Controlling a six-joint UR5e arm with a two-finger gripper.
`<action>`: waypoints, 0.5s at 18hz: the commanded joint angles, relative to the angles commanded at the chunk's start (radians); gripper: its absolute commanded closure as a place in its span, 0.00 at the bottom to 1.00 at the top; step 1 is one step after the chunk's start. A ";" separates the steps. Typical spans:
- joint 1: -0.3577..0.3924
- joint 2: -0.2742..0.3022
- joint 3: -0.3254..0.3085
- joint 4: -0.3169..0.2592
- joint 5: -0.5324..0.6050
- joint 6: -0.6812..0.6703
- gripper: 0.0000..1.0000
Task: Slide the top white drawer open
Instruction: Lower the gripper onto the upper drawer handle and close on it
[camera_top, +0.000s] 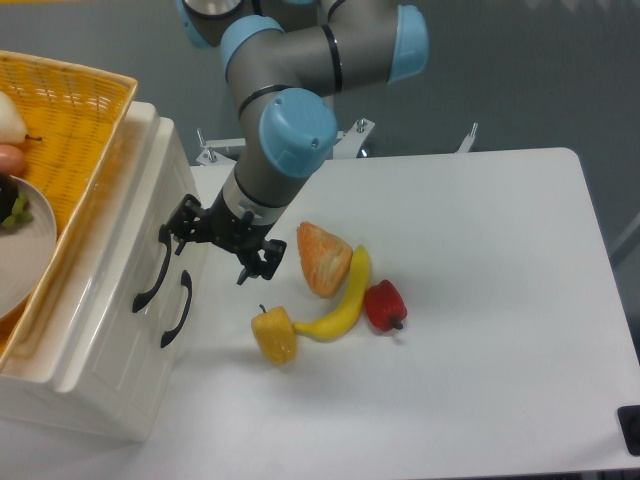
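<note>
The white cabinet stands at the left edge of the table. Its top white drawer (138, 232) looks shut, its front level with the lower one. Its curved black handle (151, 272) runs down the front. The lower drawer's matching handle (178, 310) sits just beside it. My gripper (211, 263) hangs in front of the cabinet with its jaws spread wide and nothing between them. Its left finger (181, 226) is close to the upper end of the top handle; I cannot tell if they touch. The right finger (256, 262) is over the table.
A yellow wicker basket (85, 110) with a plate of fruit sits on the cabinet top. On the table, right of my gripper, lie an orange pastry-like piece (322, 258), a banana (345, 298), a red pepper (384, 305) and a yellow pepper (274, 335).
</note>
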 joint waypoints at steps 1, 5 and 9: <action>0.000 -0.002 0.000 0.000 0.000 -0.008 0.00; -0.017 -0.005 0.000 0.002 0.002 -0.034 0.00; -0.025 -0.008 0.000 0.003 0.002 -0.049 0.00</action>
